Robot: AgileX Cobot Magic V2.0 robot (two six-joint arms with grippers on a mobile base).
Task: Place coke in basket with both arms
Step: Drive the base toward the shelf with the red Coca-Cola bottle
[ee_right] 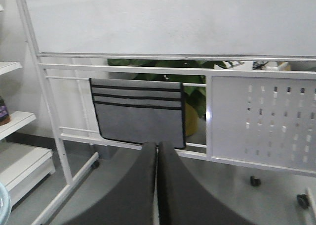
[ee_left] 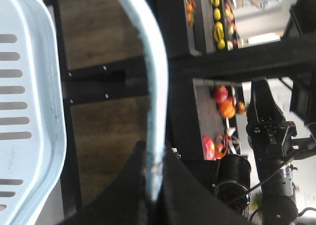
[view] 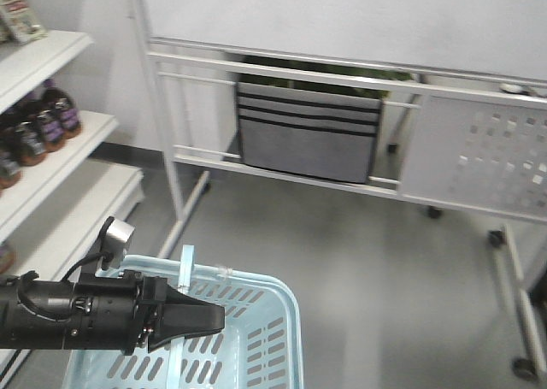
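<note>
**Inspector:** Basket first. What is in it?

**Onlooker:** The blue basket (view: 256,282) sits at the bottom centre of the front view. What shows of its inside is bare slotted wall. The left arm (view: 51,321) covers the rest, and the frame edge cuts off its floor.

**Inspector:** The coke can?

**Onlooker:** It shows in none of the three views, so I cannot tell where it is. The dark bottles (view: 47,120) on the shelf (view: 60,162) at upper left carry purple labels.

**Inspector:** Other containers?

**Onlooker:** A grey striped pouch (view: 308,137) hangs on the whiteboard stand (view: 342,77). Its contents are hidden.

**Inspector:** The grippers?

**Onlooker:** The left gripper (ee_left: 154,160) is clamped on the basket's handle (ee_left: 155,71), which runs up between its fingers. That arm lies level, reaching in from the lower left across the basket. The right gripper (ee_right: 157,185) has its fingers pressed together with nothing between them, aimed at the stand. A black arm (ee_left: 269,131) stands at the right of the left wrist view; I cannot tell whose it is.
</note>
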